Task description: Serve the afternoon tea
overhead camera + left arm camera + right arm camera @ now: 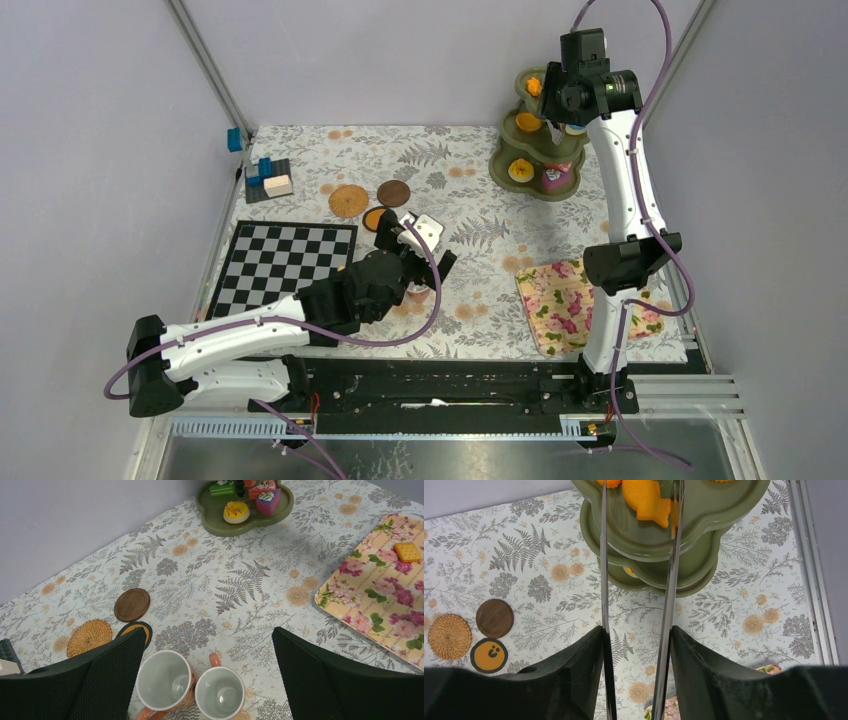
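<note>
My left gripper is open and hovers over two pinkish mugs that stand side by side, touching, on the patterned tablecloth. Neither finger touches a mug. My right gripper is half open around a pair of metal tongs. The tong tips reach onto the top tier of the olive-green stand, with an orange treat between them. In the top view the right gripper is over the stand. Three coasters lie left of the mugs: wooden, rattan, and black-and-yellow. The yellow mug is out of view.
A floral cloth with a square cookie lies at the right. A chessboard lies at the left, with blue and white blocks behind it. Toy cakes sit on the stand's bottom tier.
</note>
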Motion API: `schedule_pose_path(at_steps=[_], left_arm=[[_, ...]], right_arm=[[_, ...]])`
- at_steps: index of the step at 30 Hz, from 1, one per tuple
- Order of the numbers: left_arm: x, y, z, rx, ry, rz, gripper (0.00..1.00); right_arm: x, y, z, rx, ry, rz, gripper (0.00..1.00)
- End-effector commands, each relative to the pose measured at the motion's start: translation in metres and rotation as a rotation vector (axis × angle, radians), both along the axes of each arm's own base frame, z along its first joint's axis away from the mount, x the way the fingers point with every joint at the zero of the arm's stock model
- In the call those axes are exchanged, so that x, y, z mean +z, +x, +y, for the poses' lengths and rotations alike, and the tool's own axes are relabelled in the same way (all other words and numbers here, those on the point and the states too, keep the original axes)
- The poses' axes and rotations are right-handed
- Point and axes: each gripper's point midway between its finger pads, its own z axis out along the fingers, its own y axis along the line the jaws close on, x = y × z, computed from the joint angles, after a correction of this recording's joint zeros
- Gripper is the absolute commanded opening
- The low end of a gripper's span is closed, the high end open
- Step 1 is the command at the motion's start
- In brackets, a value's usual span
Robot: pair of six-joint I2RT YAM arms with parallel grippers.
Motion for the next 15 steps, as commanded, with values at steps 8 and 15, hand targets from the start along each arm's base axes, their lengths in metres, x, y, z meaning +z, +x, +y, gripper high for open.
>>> schedule_pose_path(at_steps=[8,15], left_arm=[[0.016,0.002,0.002,0.01,-0.057,-0.026,0.99],[0.02,0.0,0.004,0.003,-0.077,-0.025,0.99]], right_arm=[[0.081,-0.088,-0.027,-0.003,-0.023,-0.099,0.55],[0.039,-0.195,-0.059,-0.073,-0.031,-0.091,0.51]])
